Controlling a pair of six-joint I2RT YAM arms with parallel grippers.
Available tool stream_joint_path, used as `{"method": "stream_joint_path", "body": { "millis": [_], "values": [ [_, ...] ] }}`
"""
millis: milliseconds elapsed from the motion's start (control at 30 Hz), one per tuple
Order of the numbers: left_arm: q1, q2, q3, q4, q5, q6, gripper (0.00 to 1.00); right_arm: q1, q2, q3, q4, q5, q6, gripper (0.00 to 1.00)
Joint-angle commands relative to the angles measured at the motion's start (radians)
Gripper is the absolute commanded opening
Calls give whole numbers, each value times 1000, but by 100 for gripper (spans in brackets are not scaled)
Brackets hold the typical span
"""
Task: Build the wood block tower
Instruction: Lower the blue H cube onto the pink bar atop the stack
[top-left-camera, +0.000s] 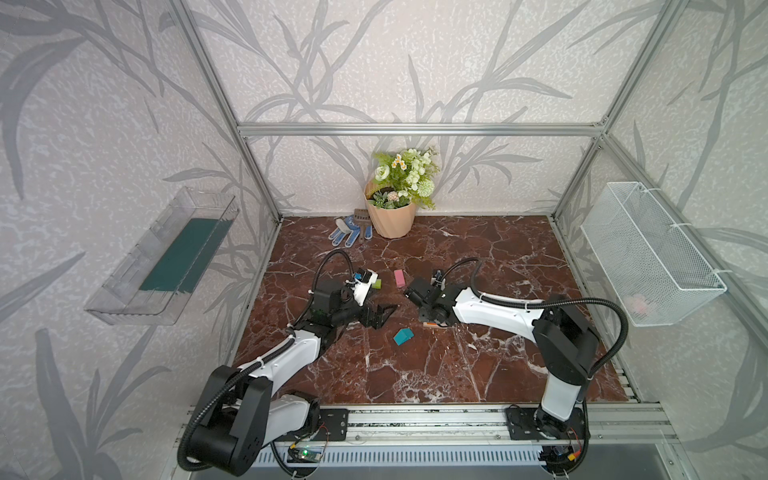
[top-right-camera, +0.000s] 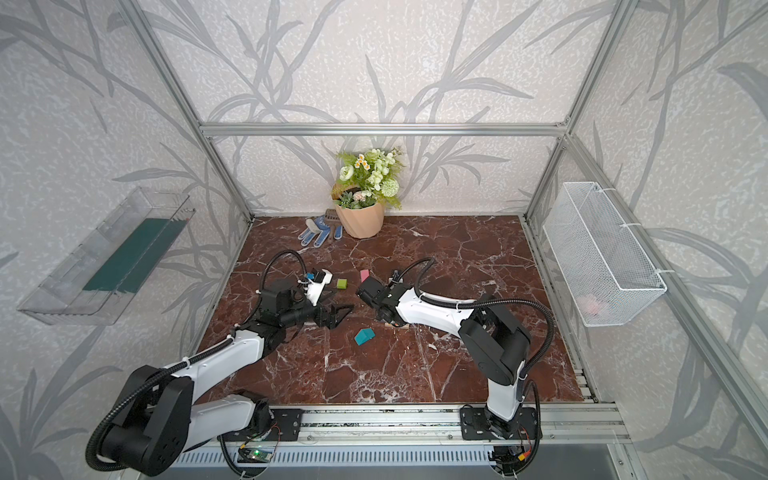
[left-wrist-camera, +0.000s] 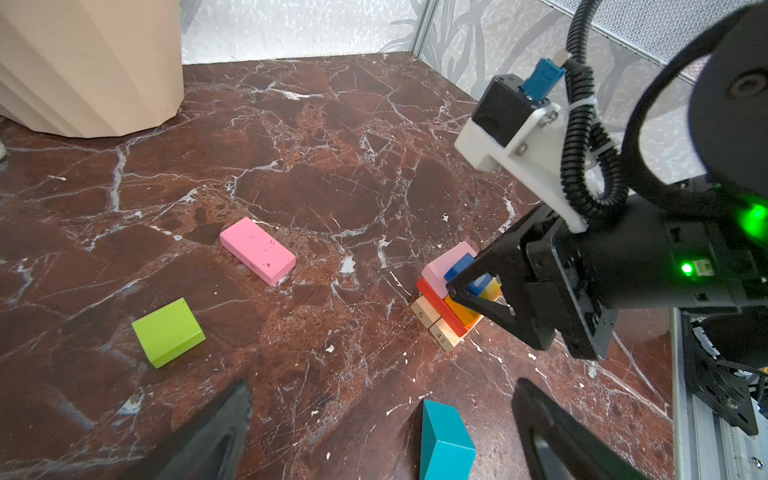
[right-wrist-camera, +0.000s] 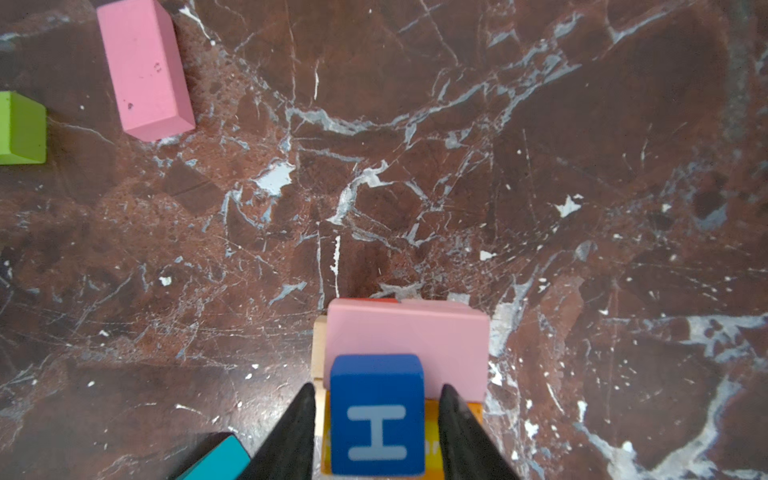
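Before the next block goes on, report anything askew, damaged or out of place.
The tower is stepped rather than flush. Its tan base pokes out past the pink layer on one side. The loose pink block has a few dark scuffs on its top face. Nothing is spilled.

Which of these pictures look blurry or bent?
In both top views the wide lens splays the frame posts outward; in the left wrist view a green light flares; in the right wrist view the blue H cube looks soft, the marble sharp.
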Motion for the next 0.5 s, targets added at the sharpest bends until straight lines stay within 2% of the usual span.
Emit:
{"method": "stream_joint_path", "body": {
  "millis": [0, 467],
  "values": [
    [-7, 0, 1, 2, 16, 29, 99, -4, 12, 18, -16, 13, 4, 48],
    [-7, 0, 2, 1, 15, 32, 99, -5, -14, -11, 28, -14, 20, 46]
  ]
}}
